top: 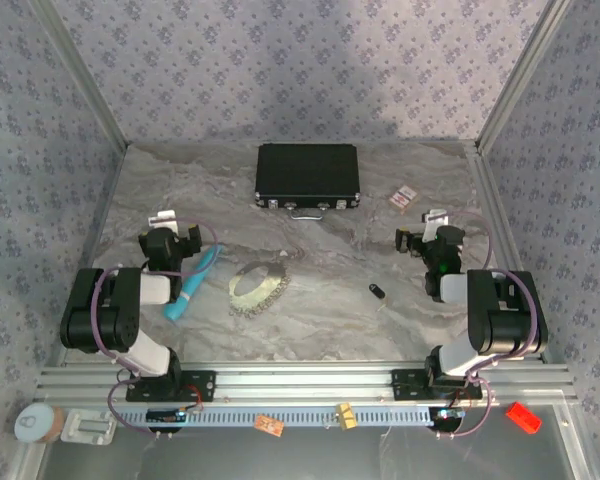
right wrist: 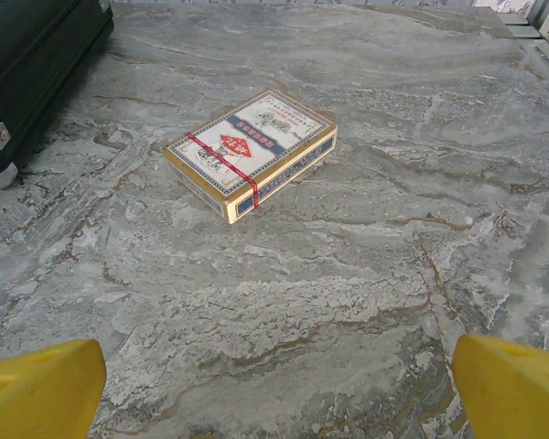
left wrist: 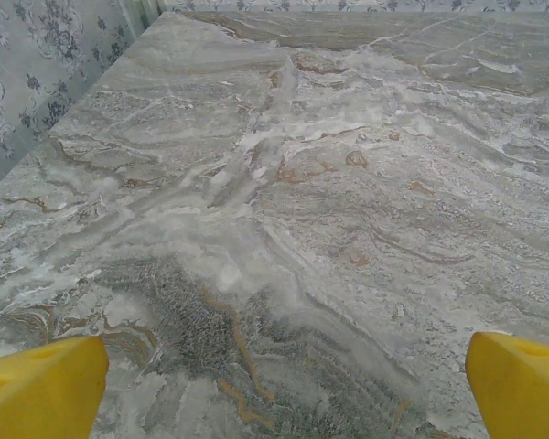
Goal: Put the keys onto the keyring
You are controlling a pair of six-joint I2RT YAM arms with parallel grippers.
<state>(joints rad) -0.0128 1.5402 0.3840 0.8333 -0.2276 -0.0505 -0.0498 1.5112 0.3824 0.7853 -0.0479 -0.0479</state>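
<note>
Marbled grey tabletop [top: 320, 335] ran back to walls papered in a pale floral print [top: 310, 60]. On it lay the key [top: 377, 292], a tiny black oblong, loose on the stone and well apart to the right of the ring [top: 257, 284]. The ring, a pale silvery loop with a fringe of small metal bits along its near-right edge, sat flat between the two arms, nearer the left one. Nothing was threaded on it that I could make out.

Just left of the ring lay a turquoise stick [top: 193, 281], slanted and not touching it. Beyond the ring, toward the back wall, sat a flat black case [top: 307, 177], lid closed, handle facing the arms. Farther right of the ring, past the case's corner, was a small box of cards [right wrist: 250, 154], flat on the table.

Left of the ring, past the stick, the left claw [left wrist: 279, 384] hung over bare marble, its yellow fingers [left wrist: 41, 384] spread wide with nothing between them. Right of the ring, beyond the key, the right claw [right wrist: 279, 384] faced the card box, its fingers [right wrist: 512, 384] likewise wide apart and holding nothing.
</note>
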